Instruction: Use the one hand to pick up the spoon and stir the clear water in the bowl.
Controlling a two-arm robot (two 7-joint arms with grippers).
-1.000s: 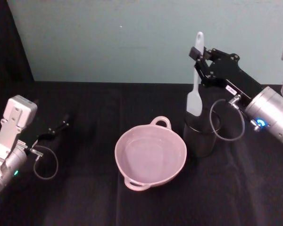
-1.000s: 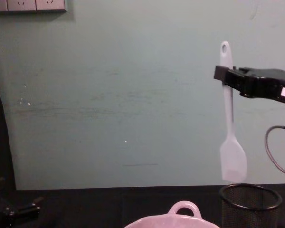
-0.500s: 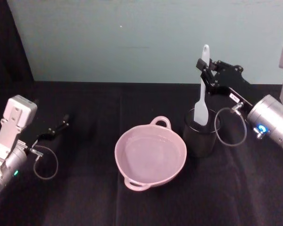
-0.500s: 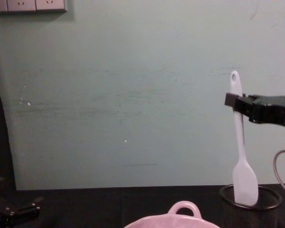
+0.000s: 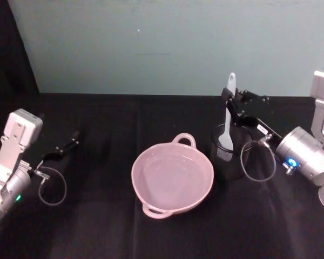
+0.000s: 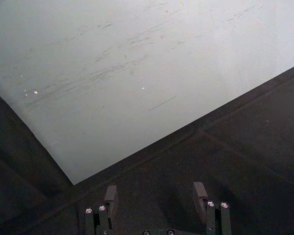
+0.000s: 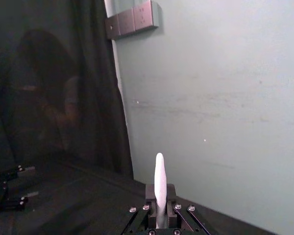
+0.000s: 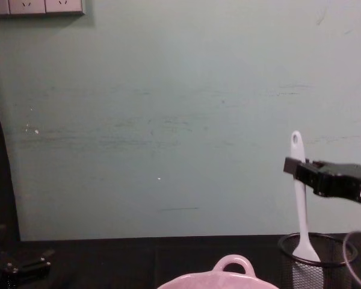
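The white spoon (image 5: 228,116) stands upright with its blade down inside a black wire-mesh cup (image 5: 227,162). My right gripper (image 5: 229,104) is shut on the spoon's handle just under the holed tip. In the chest view the spoon (image 8: 298,198) hangs from the right gripper (image 8: 296,169), its blade behind the mesh. The right wrist view shows the spoon (image 7: 159,188) clamped edge-on between the fingers. The pale pink bowl (image 5: 135,175), with clear water in it, sits left of the cup, apart from the spoon. My left gripper (image 5: 70,144) rests open at the far left.
A black cloth covers the table (image 5: 97,226), with a pale green wall behind it. The mesh cup (image 8: 316,265) stands close beside the bowl's loop handle (image 8: 231,264). A cable loop (image 5: 256,159) hangs from the right wrist near the cup. Wall sockets (image 8: 36,6) sit high at the left.
My right gripper has come down and slightly toward the body with the spoon. The blade went from above the mesh cup to inside it. The left arm has not moved.
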